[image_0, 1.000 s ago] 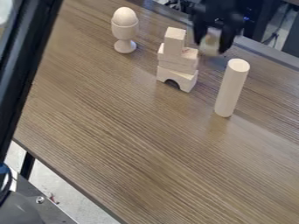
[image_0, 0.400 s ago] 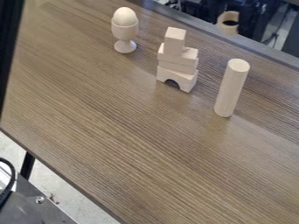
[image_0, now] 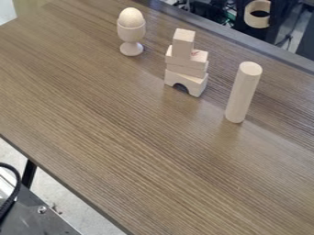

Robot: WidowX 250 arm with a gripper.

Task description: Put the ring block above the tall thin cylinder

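Ring block (image_0: pixel 255 21) and black gripper (image_0: pixel 275 16) are up at the top right, seen against the dark space past the table's (image_0: pixel 122 151) far edge, and whether the jaws are open or closed, or have hold of the ring block, I cannot tell (black on black, that part). The tall cylinder (image_0: pixel 243 94) stands upright on the table, its top well apart from the ring block, with a stack of blocks (image_0: pixel 186 64) near it and an egg (image_0: pixel 131 17) in a cup (image_0: pixel 131 33) farther left.
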